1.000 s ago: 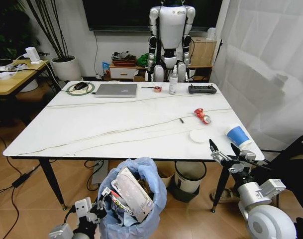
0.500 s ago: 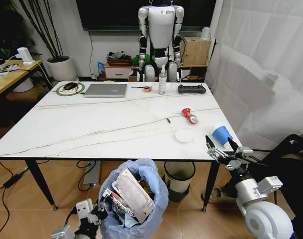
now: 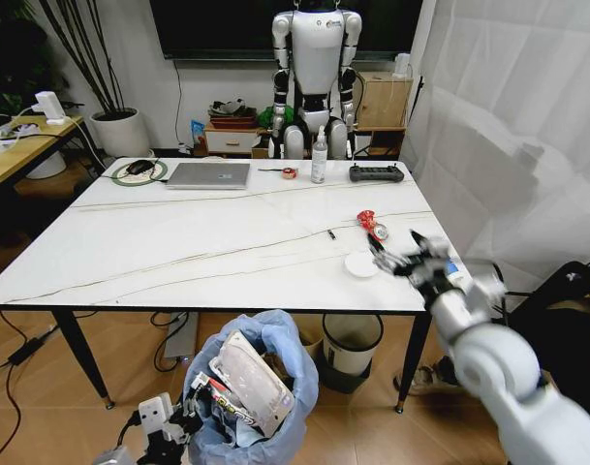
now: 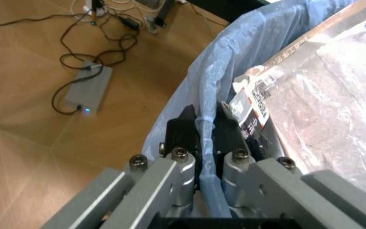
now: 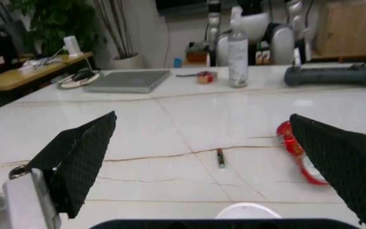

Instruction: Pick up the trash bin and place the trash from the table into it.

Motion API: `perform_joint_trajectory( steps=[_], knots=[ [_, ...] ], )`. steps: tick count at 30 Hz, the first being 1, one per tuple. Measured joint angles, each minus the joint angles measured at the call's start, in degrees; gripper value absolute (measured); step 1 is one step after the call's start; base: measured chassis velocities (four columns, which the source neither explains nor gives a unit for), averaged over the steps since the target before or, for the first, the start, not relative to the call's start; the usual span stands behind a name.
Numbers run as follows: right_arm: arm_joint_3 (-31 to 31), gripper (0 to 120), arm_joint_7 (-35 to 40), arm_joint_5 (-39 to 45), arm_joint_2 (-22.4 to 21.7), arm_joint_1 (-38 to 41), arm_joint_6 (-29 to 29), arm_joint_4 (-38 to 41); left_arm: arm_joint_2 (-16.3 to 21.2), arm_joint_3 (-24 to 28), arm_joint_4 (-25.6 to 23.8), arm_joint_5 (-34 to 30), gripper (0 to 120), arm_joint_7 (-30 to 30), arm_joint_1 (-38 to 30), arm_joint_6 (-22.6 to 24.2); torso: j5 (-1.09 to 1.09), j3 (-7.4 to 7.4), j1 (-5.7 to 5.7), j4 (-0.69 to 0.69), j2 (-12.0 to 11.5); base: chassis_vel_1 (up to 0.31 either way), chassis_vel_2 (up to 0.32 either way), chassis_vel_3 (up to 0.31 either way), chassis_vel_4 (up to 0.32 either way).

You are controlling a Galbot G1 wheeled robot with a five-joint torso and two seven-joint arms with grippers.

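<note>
Trash bin (image 3: 251,397): blue-bag-lined, holding packets, below the near edge of the table (image 3: 178,247); left gripper (image 4: 203,136) clamped on the bag's rim. Trash on the table's right part: crushed red can (image 3: 372,225), flat white disc (image 3: 359,263), blue paper cup (image 3: 454,273) partly hidden by the arm. Right gripper (image 3: 411,256): fingers spread wide, above the table's right near corner, just beside the disc. Far end: silver laptop (image 3: 208,174), spray bottle (image 3: 319,157).

Your trash bin (image 3: 251,402), blue-bagged and stuffed with packets, sits below the desk (image 3: 178,252) edge; crushed red can (image 3: 372,225) and white disc (image 3: 359,263) lie on the desk.
</note>
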Motion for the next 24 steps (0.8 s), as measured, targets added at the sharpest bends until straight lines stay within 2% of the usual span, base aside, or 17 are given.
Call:
perform_joint_trajectory(
  steps=[2, 5, 8, 15, 19, 24],
  knots=[
    [-2.91, 100, 1.09, 0.82, 0.45, 4.24, -0.61, -4.34, -0.32, -0.37, -0.63, 0.34, 1, -0.03, 0.71, 0.00, 0.00, 0.00, 0.00, 0.00, 0.00, 0.000, 0.000, 0.000, 0.000],
    [-6.70, 100, 0.19, 0.54, 1.41, 10.34, 1.76, -11.44, -1.06, -0.68, -1.53, 1.14, 1, -0.06, 1.75, 0.00, 0.00, 0.00, 0.00, -0.01, 0.00, 0.000, 0.000, 0.000, 0.000],
    [-8.03, 100, -0.55, 0.30, 2.09, 12.82, 1.82, -13.88, -1.42, -0.67, -1.73, 1.60, 1, -0.07, 2.02, 0.00, -0.01, 0.00, 0.00, -0.02, 0.00, 0.000, 0.000, 0.000, 0.000],
    [-9.03, 100, -3.77, -3.39, 8.23, 20.19, -10.19, -22.41, -2.61, -0.21, -1.82, 2.93, 1, -0.08, 2.01, 0.00, -0.01, 0.00, 0.00, -0.01, 0.00, 0.000, 0.000, 0.000, 0.000],
    [-9.51, 100, -6.79, -10.19, 11.12, 22.51, -11.07, -28.28, -3.09, 0.04, -1.77, 3.31, 1, -0.08, 1.72, 0.01, -0.01, 0.00, 0.00, -0.02, 0.00, 0.000, 0.000, 0.000, 0.000],
    [-10.27, 100, -8.12, -14.26, 13.32, 23.37, -10.67, -32.17, -3.42, 0.17, -1.75, 3.63, 1, -0.08, 1.64, 0.01, -0.01, 0.00, 0.00, -0.02, 0.00, 0.000, 0.000, 0.000, 0.000]
  ],
)
